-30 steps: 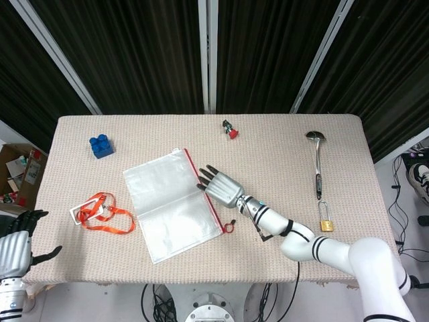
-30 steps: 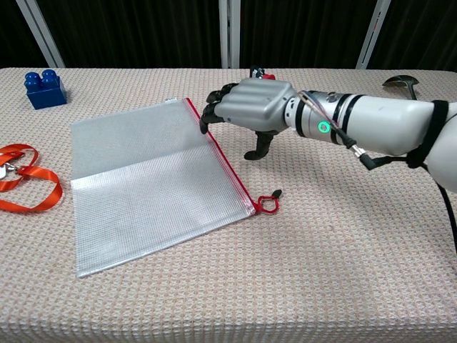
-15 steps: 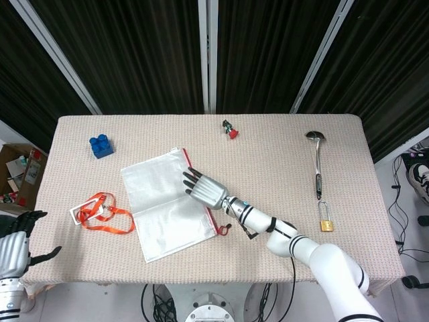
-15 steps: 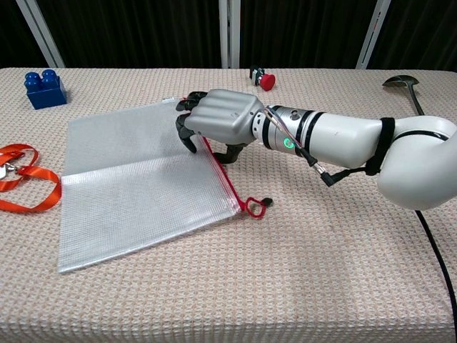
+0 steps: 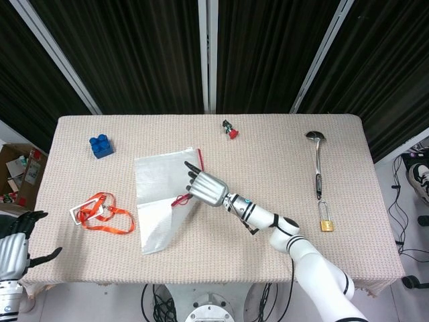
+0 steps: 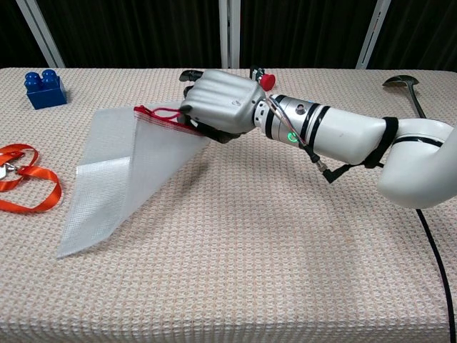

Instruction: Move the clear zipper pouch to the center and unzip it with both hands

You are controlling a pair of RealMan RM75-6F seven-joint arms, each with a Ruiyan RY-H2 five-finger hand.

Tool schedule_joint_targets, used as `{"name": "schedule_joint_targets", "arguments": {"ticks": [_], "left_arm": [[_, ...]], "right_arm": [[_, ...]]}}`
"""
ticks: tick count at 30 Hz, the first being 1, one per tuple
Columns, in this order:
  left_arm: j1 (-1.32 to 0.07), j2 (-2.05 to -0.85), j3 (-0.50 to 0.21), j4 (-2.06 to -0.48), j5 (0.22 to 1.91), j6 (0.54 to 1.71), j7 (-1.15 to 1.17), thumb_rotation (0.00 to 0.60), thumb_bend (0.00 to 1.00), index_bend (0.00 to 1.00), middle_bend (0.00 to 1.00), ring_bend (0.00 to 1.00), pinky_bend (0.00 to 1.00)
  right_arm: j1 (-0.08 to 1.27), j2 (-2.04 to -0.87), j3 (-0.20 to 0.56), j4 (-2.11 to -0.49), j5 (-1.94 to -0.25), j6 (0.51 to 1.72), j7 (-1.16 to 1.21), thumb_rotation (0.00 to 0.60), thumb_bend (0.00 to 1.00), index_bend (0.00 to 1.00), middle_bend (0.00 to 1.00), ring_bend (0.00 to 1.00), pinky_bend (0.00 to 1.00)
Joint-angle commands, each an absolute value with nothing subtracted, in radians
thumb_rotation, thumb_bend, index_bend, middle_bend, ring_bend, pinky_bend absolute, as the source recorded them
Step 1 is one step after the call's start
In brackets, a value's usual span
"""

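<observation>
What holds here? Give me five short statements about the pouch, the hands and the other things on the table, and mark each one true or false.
1. The right hand holds the clear pouch by its red zipper edge, lifted off the table. True.
2. The pouch lies flat and spread out. False: it is folded over and raised on the zipper side.
3. The left hand touches the pouch. False: it is off the table's near left corner, apart from it, holding nothing.
4. A blue block sits on the far left of the table. True.
5. The ladle lies on top of the orange lanyard. False: they are on opposite sides of the table.
</observation>
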State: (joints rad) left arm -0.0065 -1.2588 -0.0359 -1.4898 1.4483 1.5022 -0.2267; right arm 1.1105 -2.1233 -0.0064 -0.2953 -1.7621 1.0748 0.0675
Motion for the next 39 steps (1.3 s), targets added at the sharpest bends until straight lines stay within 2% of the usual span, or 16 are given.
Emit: {"name": "schedule_joint_targets", "arguments": {"ticks": [1, 4, 7, 10, 13, 16, 19, 20, 21, 22, 24, 26, 29, 33, 35, 39], "left_arm": [[-0.014, -1.262, -0.037, -1.487, 1.459, 1.499, -0.229, 0.600, 0.09, 0.22, 0.17, 0.10, 0.15], [-0.022, -1.265, -0.039, -1.486, 1.474, 1.501, -0.231, 0.600, 0.09, 0.22, 0.17, 0.10, 0.15], [-0.025, -1.267, -0.039, -1.487, 1.486, 1.506, -0.233, 0.600, 0.09, 0.21, 0.17, 0.10, 0.15], [-0.028, -1.268, -0.038, -1.487, 1.493, 1.507, -0.237, 0.600, 0.09, 0.21, 0.17, 0.10, 0.15], [-0.029, -1.271, -0.038, -1.487, 1.494, 1.507, -0.238, 0.600, 0.09, 0.21, 0.17, 0.10, 0.15], [-0.030, -1.271, -0.033, -1.488, 1.497, 1.504, -0.239, 0.600, 0.09, 0.21, 0.17, 0.10, 0.15], [-0.026, -1.267, -0.028, -1.492, 1.497, 1.504, -0.242, 0.600, 0.09, 0.20, 0.17, 0.10, 0.15], [-0.024, -1.267, -0.027, -1.493, 1.496, 1.505, -0.245, 0.600, 0.09, 0.20, 0.17, 0.10, 0.15], [-0.023, -1.267, -0.026, -1.494, 1.495, 1.504, -0.248, 0.600, 0.09, 0.20, 0.17, 0.10, 0.15], [-0.022, -1.267, -0.025, -1.495, 1.494, 1.504, -0.250, 0.600, 0.09, 0.20, 0.16, 0.10, 0.15], [-0.022, -1.266, -0.024, -1.496, 1.493, 1.502, -0.251, 0.600, 0.09, 0.20, 0.16, 0.10, 0.15], [-0.022, -1.266, -0.023, -1.500, 1.495, 1.503, -0.247, 0.600, 0.09, 0.20, 0.16, 0.10, 0.15], [-0.020, -1.264, -0.021, -1.509, 1.501, 1.507, -0.243, 0.600, 0.09, 0.20, 0.16, 0.10, 0.15], [-0.018, -1.258, -0.018, -1.525, 1.504, 1.512, -0.229, 0.600, 0.09, 0.20, 0.16, 0.10, 0.15], [-0.016, -1.254, -0.017, -1.536, 1.506, 1.516, -0.220, 0.600, 0.09, 0.20, 0.16, 0.10, 0.15], [-0.011, -1.246, -0.013, -1.554, 1.511, 1.525, -0.206, 0.600, 0.09, 0.20, 0.16, 0.10, 0.15]], "right_arm": [[1.052, -2.066, -0.010, -0.361, -1.747, 1.129, -0.136, 0.600, 0.56, 0.95, 0.68, 0.38, 0.04], [1.000, -2.001, 0.011, -0.502, -1.707, 1.122, -0.343, 0.600, 0.58, 0.98, 0.71, 0.43, 0.01], [0.938, -1.904, 0.039, -0.734, -1.649, 1.106, -0.577, 0.600, 0.58, 1.00, 0.73, 0.45, 0.00], [0.847, -1.808, 0.085, -1.025, -1.524, 1.079, -0.947, 0.600, 0.58, 1.00, 0.74, 0.46, 0.00], [0.771, -1.770, 0.113, -1.259, -1.375, 1.082, -1.224, 0.600, 0.58, 1.00, 0.74, 0.46, 0.00], [0.725, -1.751, 0.115, -1.408, -1.273, 1.101, -1.339, 0.600, 0.52, 0.97, 0.71, 0.45, 0.00], [0.691, -1.711, 0.101, -1.524, -1.216, 1.122, -1.364, 0.600, 0.31, 0.69, 0.54, 0.31, 0.00], [0.679, -1.688, 0.094, -1.561, -1.206, 1.124, -1.341, 0.600, 0.21, 0.53, 0.44, 0.22, 0.00], [0.671, -1.669, 0.090, -1.588, -1.202, 1.126, -1.319, 0.600, 0.15, 0.42, 0.37, 0.16, 0.00], [0.663, -1.650, 0.087, -1.612, -1.204, 1.132, -1.295, 0.600, 0.07, 0.25, 0.27, 0.07, 0.00], [0.650, -1.596, 0.080, -1.665, -1.211, 1.130, -1.229, 0.600, 0.01, 0.08, 0.15, 0.00, 0.00], [0.639, -1.538, 0.080, -1.720, -1.209, 1.120, -1.152, 0.600, 0.00, 0.01, 0.09, 0.00, 0.00], [0.624, -1.456, 0.079, -1.785, -1.215, 1.108, -1.037, 0.600, 0.00, 0.00, 0.06, 0.00, 0.00], [0.606, -1.378, 0.068, -1.836, -1.262, 1.065, -0.804, 0.600, 0.00, 0.02, 0.09, 0.00, 0.00], [0.595, -1.357, 0.047, -1.842, -1.302, 1.031, -0.650, 0.600, 0.01, 0.12, 0.13, 0.00, 0.00], [0.584, -1.326, -0.015, -1.821, -1.409, 0.974, -0.424, 0.600, 0.11, 0.33, 0.19, 0.00, 0.00]]}}
